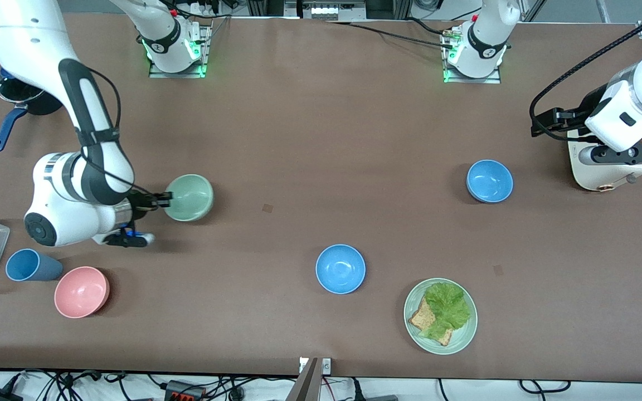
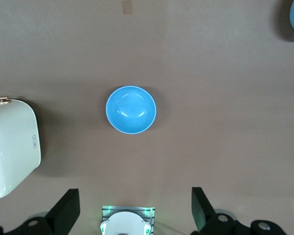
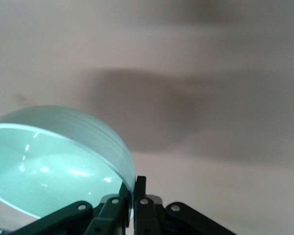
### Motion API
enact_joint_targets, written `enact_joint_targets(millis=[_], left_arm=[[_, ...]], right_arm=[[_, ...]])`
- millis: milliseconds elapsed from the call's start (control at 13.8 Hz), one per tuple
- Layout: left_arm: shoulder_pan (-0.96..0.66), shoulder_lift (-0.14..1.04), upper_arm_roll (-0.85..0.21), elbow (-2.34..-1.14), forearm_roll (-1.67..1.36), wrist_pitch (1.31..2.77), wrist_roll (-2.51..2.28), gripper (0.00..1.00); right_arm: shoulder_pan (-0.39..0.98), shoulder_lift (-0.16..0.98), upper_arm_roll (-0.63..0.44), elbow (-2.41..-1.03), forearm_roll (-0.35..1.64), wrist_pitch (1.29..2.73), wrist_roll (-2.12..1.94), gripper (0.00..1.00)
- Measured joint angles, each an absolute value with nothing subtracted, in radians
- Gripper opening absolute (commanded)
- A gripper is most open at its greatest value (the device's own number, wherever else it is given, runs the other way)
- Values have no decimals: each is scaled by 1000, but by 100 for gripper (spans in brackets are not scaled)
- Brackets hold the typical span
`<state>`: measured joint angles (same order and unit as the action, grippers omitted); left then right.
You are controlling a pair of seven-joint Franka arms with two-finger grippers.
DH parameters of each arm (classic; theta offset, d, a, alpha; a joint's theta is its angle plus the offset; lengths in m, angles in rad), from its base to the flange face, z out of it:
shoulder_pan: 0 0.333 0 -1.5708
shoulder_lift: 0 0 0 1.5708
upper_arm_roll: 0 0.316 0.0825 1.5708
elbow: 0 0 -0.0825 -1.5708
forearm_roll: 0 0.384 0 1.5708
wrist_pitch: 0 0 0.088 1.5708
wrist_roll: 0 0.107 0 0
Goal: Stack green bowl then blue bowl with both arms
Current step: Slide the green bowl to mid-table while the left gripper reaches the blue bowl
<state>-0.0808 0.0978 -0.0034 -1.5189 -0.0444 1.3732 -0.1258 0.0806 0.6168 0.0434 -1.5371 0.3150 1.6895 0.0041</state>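
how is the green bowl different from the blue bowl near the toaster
The green bowl is pale mint; the blue bowl is bright sky blue. The green bowl is tilted, its rim pinched by the right gripper; the blue bowl sits upright, ungripped, the open left gripper above. Both are small, glossy and plain.

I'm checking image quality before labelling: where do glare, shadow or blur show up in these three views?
Front view: sharp and evenly lit, with a soft shadow under the green bowl held by the right gripper. Left wrist view: crisp, with mild highlights inside the blue bowl and the left gripper open. Right wrist view: washed out, with a broad blurred shadow on the table and glints in the green bowl.
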Motion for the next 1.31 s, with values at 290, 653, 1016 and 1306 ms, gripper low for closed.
enact_joint_targets(millis=[290,653,1016,1306], left_arm=[[-83,155,-4,-1532,-44,1385,-85,100],[-84,128,-25,-1805,-44,1697,-66,100],[-30,25,-25,-2131,-44,2006,61,100],[45,45,-25,-2342,-44,2251,131,100]], right_arm=[[238,622,77,-1529,371,1769,136,0],[473,651,78,-1530,320,1874,404,0],[528,706,77,-1531,320,1908,424,0],[530,738,77,-1541,320,1913,424,93]])
